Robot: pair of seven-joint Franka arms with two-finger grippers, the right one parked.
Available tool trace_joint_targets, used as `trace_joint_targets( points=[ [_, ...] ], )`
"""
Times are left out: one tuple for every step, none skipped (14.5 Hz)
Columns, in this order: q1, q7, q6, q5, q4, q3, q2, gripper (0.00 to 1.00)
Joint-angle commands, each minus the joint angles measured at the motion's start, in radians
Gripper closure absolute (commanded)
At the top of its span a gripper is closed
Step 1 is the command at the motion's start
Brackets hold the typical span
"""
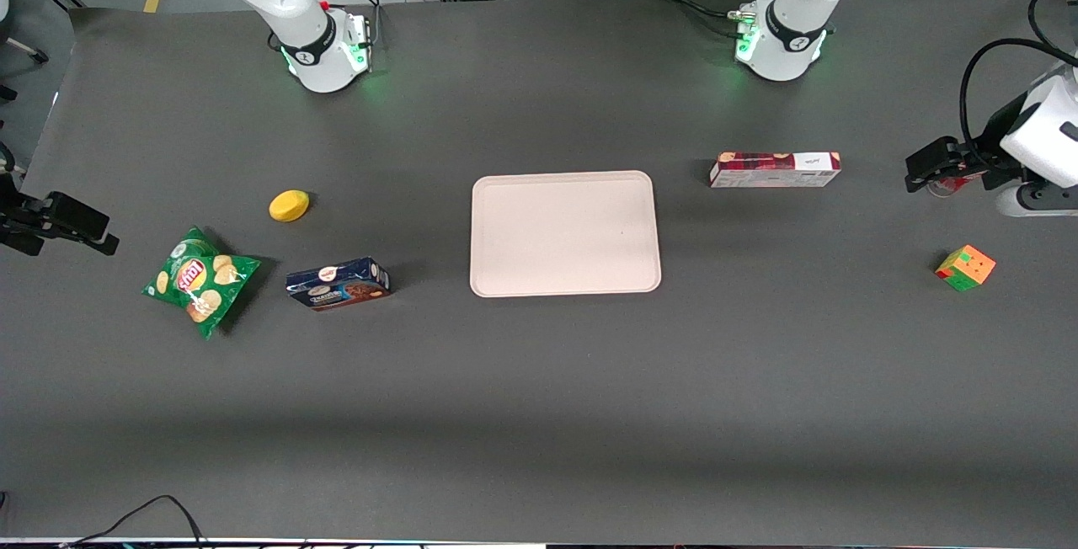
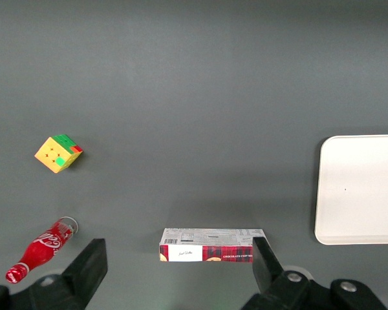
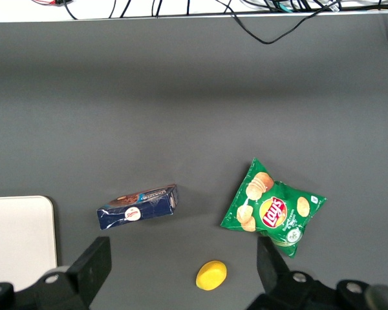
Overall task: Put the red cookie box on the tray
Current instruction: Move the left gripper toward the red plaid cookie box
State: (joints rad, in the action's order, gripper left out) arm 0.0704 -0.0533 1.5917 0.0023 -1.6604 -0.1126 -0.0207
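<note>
The red cookie box (image 1: 775, 169) lies flat on the table (image 1: 539, 414), resting on a long side, its length running across the front view. We see it sitting at about two o'clock from the tray (image 1: 564, 233), a little farther from the front camera than the tray's middle, with bare table between the two. Nothing touches it or leans on it, so we judge a straight lift should be possible.

Our gripper (image 1: 926, 170) hangs out at the working arm's end of the table, at roughly three o'clock from the box and well apart from it. In the left wrist view its two dark fingers (image 2: 87, 265) stand wide apart and hold nothing, with the box showing between them only because the camera looks down from high above. We take it that the task has not started: the box is untouched and the tray is bare.

A colour cube (image 1: 965, 267) sits at about four o'clock from the box, and a small red cola bottle (image 2: 39, 248) lies near the gripper; both are off our likely path. The blue cookie box (image 1: 337, 283), chip bag (image 1: 200, 279) and yellow object (image 1: 289, 205) lie toward the parked arm's end.

We would bring the fingers across the box's narrow width, since its length matches the tray's width.
</note>
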Motion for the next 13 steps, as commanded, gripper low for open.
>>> trace_joint_targets(
  points=[
    [0.0, 0.009, -0.022, -0.008, 0.016, 0.001, 0.001, 0.0],
    [0.0, 0.007, -0.022, -0.01, 0.024, 0.001, 0.002, 0.0],
    [0.0, 0.006, -0.022, -0.011, 0.027, 0.001, 0.005, 0.0],
    [0.0, 0.006, -0.022, -0.011, 0.027, 0.001, 0.007, 0.0],
    [0.0, 0.007, -0.022, -0.013, 0.027, 0.001, 0.007, 0.0],
    [-0.001, 0.007, -0.022, -0.013, 0.027, 0.001, 0.007, 0.0],
    [-0.003, 0.006, -0.025, -0.012, 0.025, -0.001, 0.007, 0.0],
    [-0.004, 0.006, -0.044, -0.011, 0.027, -0.001, 0.007, 0.0],
    [-0.006, 0.004, -0.053, -0.011, 0.027, -0.001, 0.007, 0.0],
    [-0.006, 0.009, -0.053, -0.013, 0.027, -0.001, 0.007, 0.0],
    [-0.006, 0.009, -0.056, -0.012, 0.025, -0.001, 0.007, 0.0],
    [-0.006, 0.007, -0.061, -0.011, 0.021, -0.001, 0.007, 0.0],
    [-0.009, 0.003, -0.062, -0.011, 0.013, -0.001, 0.004, 0.0]
  ],
)
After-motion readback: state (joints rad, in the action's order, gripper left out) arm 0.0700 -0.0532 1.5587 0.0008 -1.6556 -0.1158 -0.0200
